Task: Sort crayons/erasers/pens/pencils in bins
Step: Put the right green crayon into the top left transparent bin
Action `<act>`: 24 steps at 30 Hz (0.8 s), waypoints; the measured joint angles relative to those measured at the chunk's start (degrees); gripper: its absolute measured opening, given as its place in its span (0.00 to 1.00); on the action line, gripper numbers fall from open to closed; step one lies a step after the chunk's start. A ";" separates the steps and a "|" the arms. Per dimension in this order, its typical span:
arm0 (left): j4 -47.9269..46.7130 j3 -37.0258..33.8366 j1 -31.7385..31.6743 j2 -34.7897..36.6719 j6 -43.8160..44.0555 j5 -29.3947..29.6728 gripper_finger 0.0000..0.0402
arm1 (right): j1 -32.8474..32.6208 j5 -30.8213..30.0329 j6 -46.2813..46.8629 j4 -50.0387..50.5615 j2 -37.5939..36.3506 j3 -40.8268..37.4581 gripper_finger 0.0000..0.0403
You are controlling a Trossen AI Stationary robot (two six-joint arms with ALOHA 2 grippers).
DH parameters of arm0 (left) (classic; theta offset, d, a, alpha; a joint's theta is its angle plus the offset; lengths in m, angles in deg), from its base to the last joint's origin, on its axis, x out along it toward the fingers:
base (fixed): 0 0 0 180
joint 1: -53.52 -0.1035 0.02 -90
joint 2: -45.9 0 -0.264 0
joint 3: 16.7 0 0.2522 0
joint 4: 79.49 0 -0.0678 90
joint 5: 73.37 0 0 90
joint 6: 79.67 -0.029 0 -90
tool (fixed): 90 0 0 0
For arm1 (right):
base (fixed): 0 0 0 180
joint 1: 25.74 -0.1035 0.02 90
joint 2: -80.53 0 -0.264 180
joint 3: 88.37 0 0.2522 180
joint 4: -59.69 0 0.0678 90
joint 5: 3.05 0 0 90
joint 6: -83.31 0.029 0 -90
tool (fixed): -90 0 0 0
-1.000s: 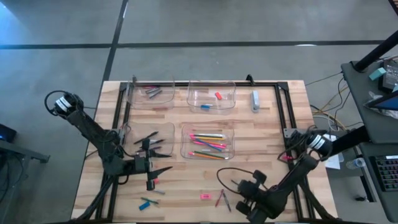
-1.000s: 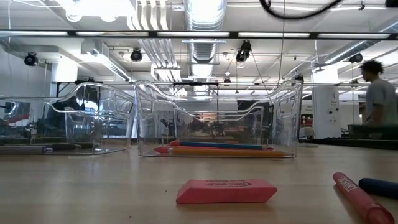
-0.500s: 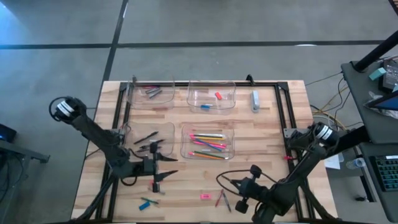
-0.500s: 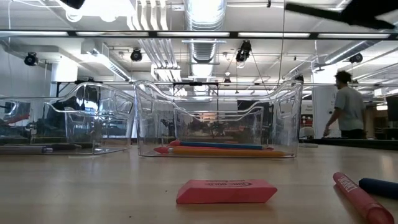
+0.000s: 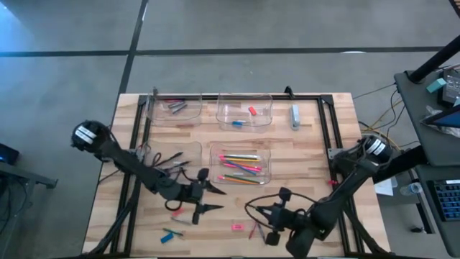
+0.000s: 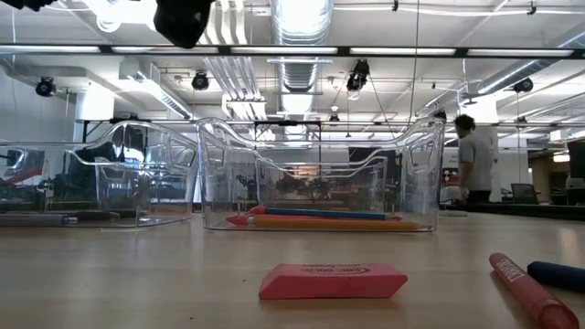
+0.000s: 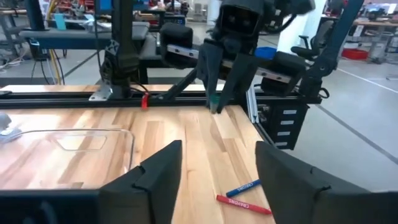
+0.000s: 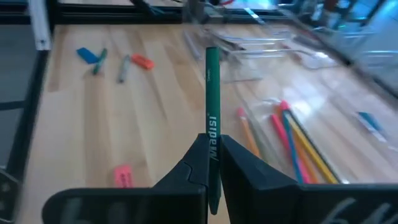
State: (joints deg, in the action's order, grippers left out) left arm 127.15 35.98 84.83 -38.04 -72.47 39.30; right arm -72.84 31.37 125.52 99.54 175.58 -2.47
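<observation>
My right gripper [image 8: 211,163] is shut on a green pencil [image 8: 211,93] above the table's near middle [image 5: 264,216]. My left gripper [image 5: 210,199] hangs open over bare wood between the near-left bin [image 5: 169,161] and the loose items, holding nothing; its fingers [image 7: 163,169] stand wide apart. The near-middle bin [image 5: 240,164] holds several pencils. Dark pens lie in the near-left bin. A pink eraser [image 5: 238,227] and a red crayon [image 7: 244,206] beside a blue one [image 7: 243,187] lie flat on the wood near the front edge. My right gripper pinches the green pencil between its two fingers, low on the shaft [image 8: 211,148]. The pencil lies along the fingers and sticks out well beyond their tips. It is lifted clear of the table.
Two far bins [image 5: 176,108] [image 5: 244,111] hold small items. A pale blue-grey oblong [image 5: 295,116] lies at the far right. Teal and blue sticks [image 5: 169,234] and a small red piece [image 5: 176,212] lie near the front left. A black frame [image 5: 325,129] borders the table. A person walks in the room behind.
My left gripper has swung toward the table's right and near edge, away from the near-left bin, sinking a little. My right gripper has risen with the green pencil and turned at the wrist.
</observation>
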 joint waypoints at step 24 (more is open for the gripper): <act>7.30 6.12 -2.51 -8.10 1.55 0.76 0.78 | 9.87 20.03 -30.91 -59.85 -7.50 -23.89 0.03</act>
State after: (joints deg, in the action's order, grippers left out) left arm 134.46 42.09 82.32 -46.13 -70.92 40.07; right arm -62.97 51.40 94.60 39.69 168.08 -26.36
